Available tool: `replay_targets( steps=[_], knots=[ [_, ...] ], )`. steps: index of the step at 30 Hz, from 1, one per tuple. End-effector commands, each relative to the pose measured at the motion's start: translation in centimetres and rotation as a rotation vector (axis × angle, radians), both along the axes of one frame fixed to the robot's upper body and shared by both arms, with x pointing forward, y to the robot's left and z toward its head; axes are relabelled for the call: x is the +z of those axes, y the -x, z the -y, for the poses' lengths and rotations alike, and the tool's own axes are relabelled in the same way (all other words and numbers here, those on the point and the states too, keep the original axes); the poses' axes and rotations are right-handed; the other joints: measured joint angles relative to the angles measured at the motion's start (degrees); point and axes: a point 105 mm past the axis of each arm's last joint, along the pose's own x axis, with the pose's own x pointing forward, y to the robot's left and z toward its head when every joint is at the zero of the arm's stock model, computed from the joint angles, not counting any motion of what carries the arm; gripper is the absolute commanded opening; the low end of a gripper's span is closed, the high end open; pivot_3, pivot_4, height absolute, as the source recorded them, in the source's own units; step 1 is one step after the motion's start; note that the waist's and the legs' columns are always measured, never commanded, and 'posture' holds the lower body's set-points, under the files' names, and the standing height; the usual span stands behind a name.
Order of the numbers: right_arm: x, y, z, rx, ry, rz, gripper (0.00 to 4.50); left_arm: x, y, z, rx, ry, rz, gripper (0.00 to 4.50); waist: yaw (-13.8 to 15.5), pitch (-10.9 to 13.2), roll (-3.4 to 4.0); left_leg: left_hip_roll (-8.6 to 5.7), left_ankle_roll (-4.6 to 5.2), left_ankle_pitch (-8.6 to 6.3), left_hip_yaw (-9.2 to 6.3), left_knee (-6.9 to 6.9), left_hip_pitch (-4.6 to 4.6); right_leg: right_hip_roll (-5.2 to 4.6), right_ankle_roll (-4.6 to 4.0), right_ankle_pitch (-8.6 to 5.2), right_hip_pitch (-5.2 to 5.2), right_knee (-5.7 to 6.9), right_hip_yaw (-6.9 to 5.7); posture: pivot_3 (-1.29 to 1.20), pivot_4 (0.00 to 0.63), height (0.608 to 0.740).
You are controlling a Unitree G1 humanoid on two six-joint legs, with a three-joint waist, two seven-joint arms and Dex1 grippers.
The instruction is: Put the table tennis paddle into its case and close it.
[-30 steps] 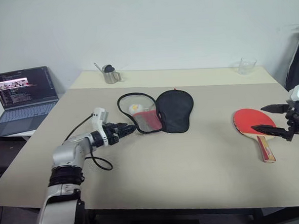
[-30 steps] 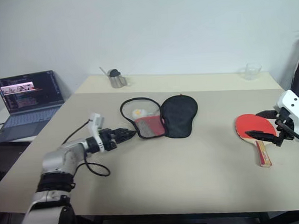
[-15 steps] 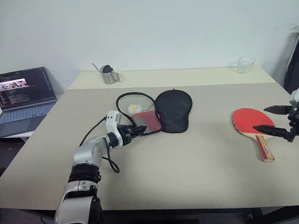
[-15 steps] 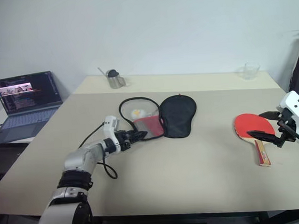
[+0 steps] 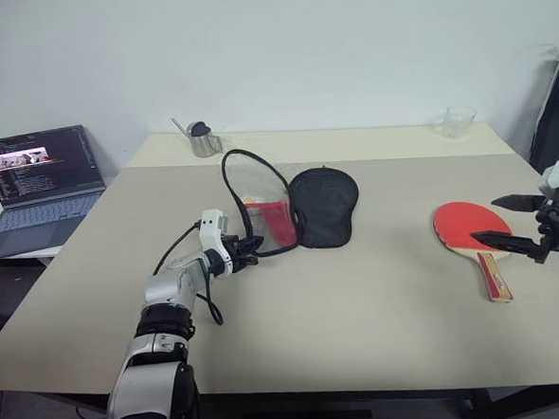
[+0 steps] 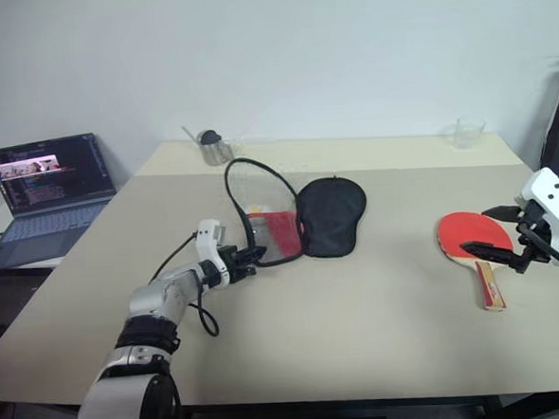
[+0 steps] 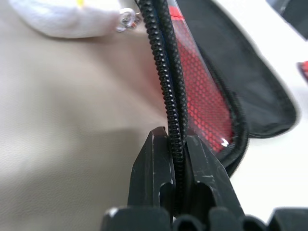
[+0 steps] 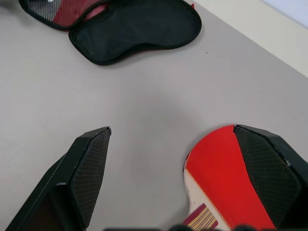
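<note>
Beige table: on its left side, the left gripper is clamped on the zip rim of the open case, propping one flap up. Far right, the paddle lies flat, handle toward the robot, just beside the wide-open right gripper, the nearer arm. Close up, the left wrist view has black fingers pinching the zip.

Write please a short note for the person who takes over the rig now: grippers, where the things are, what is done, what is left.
Left gripper: shut on the zip edge of the case, with the red mesh flap raised; black half flat on the table.
Right gripper: open, hovering over the table tennis paddle, which lies on the table.
Done: case gripped and open.
Left: pick up paddle, insert it, zip shut.
</note>
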Motion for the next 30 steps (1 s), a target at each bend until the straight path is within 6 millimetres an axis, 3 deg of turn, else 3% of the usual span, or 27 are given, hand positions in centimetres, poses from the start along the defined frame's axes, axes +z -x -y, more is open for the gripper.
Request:
replay_targets(
  steps=[1,11,19,25,30],
  knots=[
    [1.1,-0.2,-0.4,0.018,0.006,0.048,4.50,1.2,-0.6,1.1,-0.003,0.000,0.049,0.02,0.03,0.00,0.00,0.00,0.00,0.00,0.00,0.00,0.00,0.00,0.00,0.00,0.00,0.00,0.00,0.00,0.150,0.740],
    [0.8,-0.2,-0.6,0.024,0.007,0.041,4.50,0.9,0.2,6.0,-0.133,0.025,0.056,0.02,0.17,0.00,0.00,-0.03,0.00,0.00,0.00,0.00,-0.01,-0.01,0.01,0.00,0.00,0.00,0.00,0.00,0.150,0.740],
    [0.6,0.0,-0.4,0.014,0.004,0.040,4.50,0.7,1.8,8.5,-0.268,0.035,0.053,0.02,0.28,0.00,0.00,-0.03,0.00,0.00,0.00,-0.01,-0.02,0.00,0.01,0.00,0.00,-0.01,0.00,0.00,0.150,0.740],
    [0.6,0.0,-0.4,0.011,0.003,0.041,4.50,0.7,2.5,8.7,-0.324,0.031,0.045,0.02,0.26,0.00,0.00,-0.03,0.00,0.00,-0.01,0.00,-0.01,0.01,0.01,0.00,0.00,-0.01,0.00,0.00,0.150,0.740],
    [0.5,0.0,-0.3,0.012,0.004,0.036,4.50,0.7,4.1,7.5,-0.404,0.014,0.028,0.02,0.01,0.00,0.00,-0.02,0.00,0.00,0.00,-0.04,-0.01,0.02,0.01,0.00,0.00,-0.02,0.00,0.00,0.150,0.740]
  ],
)
